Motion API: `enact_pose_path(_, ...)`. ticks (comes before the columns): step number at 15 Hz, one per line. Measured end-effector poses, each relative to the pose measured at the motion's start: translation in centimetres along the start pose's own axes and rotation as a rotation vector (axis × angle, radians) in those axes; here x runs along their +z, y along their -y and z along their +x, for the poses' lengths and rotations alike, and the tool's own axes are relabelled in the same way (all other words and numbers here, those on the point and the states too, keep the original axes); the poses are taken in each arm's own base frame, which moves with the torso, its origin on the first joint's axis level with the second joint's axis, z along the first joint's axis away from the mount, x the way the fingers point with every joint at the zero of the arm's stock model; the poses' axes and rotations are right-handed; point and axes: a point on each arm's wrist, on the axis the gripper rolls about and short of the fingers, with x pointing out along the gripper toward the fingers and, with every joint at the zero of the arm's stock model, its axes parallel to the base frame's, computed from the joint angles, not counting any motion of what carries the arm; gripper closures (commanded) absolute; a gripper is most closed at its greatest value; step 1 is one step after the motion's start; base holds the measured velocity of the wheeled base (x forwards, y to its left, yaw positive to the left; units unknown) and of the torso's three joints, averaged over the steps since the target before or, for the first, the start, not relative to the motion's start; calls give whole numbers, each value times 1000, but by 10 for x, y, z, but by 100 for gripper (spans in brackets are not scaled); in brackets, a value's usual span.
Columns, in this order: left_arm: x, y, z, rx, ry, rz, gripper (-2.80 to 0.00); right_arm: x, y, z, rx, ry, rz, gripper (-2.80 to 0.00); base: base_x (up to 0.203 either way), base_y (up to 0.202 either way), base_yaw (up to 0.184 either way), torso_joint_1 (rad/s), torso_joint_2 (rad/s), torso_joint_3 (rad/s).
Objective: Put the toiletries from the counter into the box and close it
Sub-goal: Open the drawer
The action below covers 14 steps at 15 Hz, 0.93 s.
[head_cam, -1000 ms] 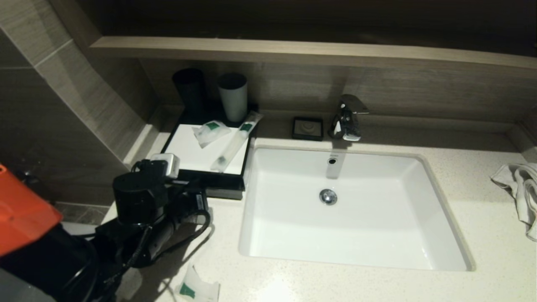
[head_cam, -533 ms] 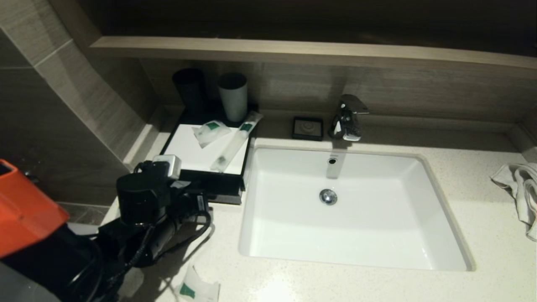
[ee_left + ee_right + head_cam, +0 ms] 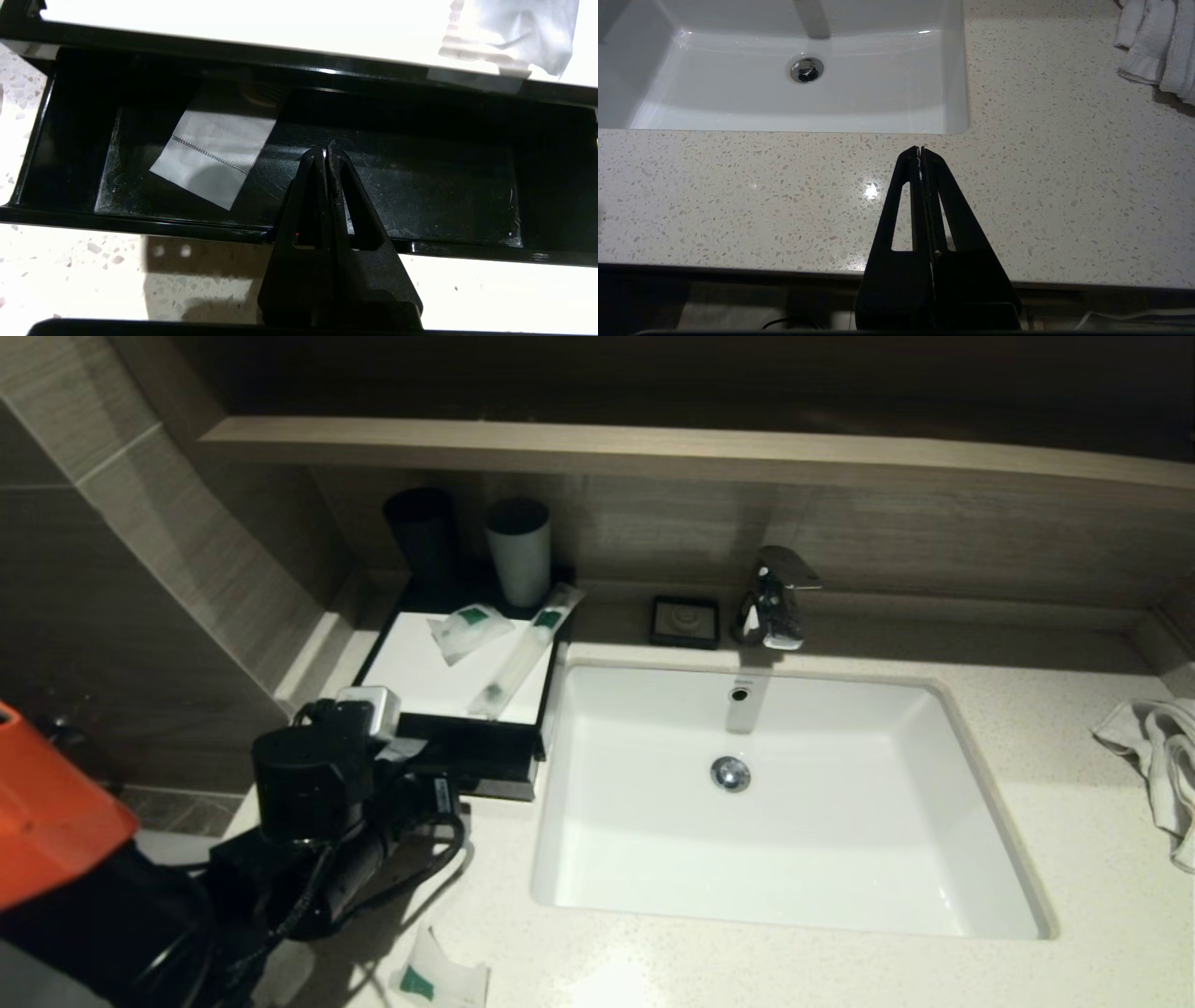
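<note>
A black box (image 3: pixel 551 695) with a white top stands left of the sink, its front drawer (image 3: pixel 420 196) pulled open. One white sachet (image 3: pixel 212 163) lies inside the drawer. On the box top lie a sachet with a green label (image 3: pixel 467 627) and a long toothbrush packet (image 3: pixel 523 653). Another green-labelled sachet (image 3: pixel 439 975) lies on the counter near the front edge. My left gripper (image 3: pixel 327 149) is shut and empty, with its tips over the drawer's floor. My right gripper (image 3: pixel 920 150) is shut and empty over the counter in front of the sink.
The white sink (image 3: pixel 971 775) fills the middle, with a tap (image 3: pixel 773 597) and a small black dish (image 3: pixel 685 621) behind it. Two cups (image 3: pixel 518 551) stand on the back part of the box. A white towel (image 3: pixel 1162 756) lies at the far right. A wall stands close on the left.
My left arm shifted slightly at the box's front and the drawer front sits a little further out. The sachets have not moved.
</note>
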Motion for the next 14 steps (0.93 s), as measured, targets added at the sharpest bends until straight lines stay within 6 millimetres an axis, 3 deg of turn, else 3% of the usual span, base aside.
enact_pose_path(14,-12,-8,-26,0,-61,21,0,0,0,0,-1,0,0,0,0,0,0,0,0,0)
